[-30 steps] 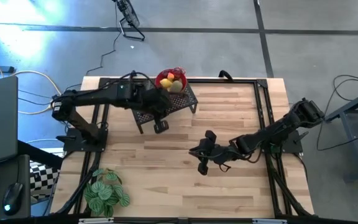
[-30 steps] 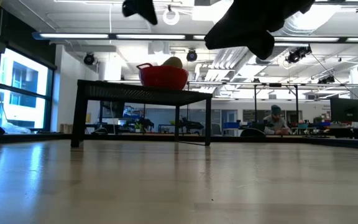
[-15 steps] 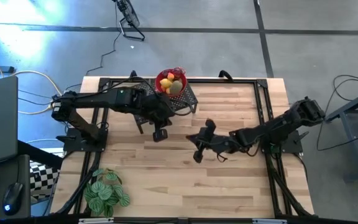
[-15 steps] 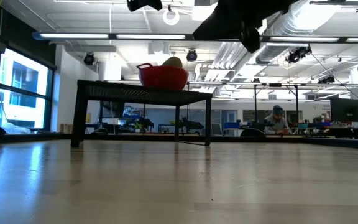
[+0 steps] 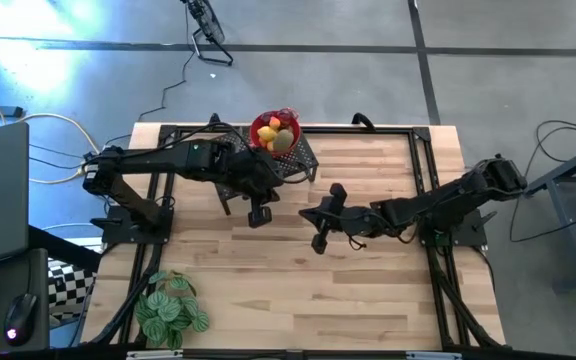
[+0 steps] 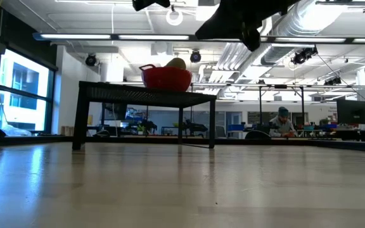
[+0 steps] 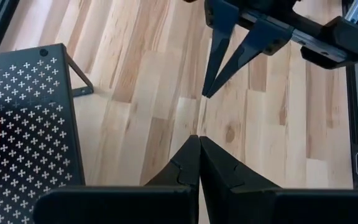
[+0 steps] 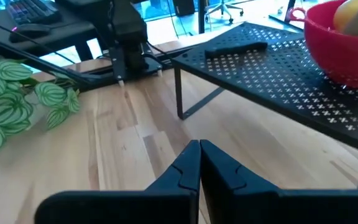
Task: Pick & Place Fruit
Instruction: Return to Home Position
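The tabletop (image 5: 268, 290) is pale wooden planking inside a black frame, set on a grey floor with loose cables. Level across it, the room is an open office with strip lights, tall windows and a person (image 6: 282, 121) seated at a far desk. Both pairs of fingers are pressed together tip to tip with nothing between them, and both hang over bare wood near the table's middle. The left gripper (image 5: 258, 214) and the right gripper (image 5: 317, 243) point roughly toward each other, near but apart. A black perforated shelf (image 5: 304, 160) stands just beside the left fingers. Ahead of the right fingers, its legs and deck come first. On that deck lies a dark slender object (image 8: 235, 48), too unclear to name. A green leafy plant (image 5: 168, 310) sits well off to one side of the right fingers. The fruit (image 5: 274, 133) is heaped in a red bowl (image 6: 166, 78) on the shelf, beyond the left fingers and well apart from the right ones. It shows as rounded yellow pieces rising above the rim, with an olive-green one beside them.
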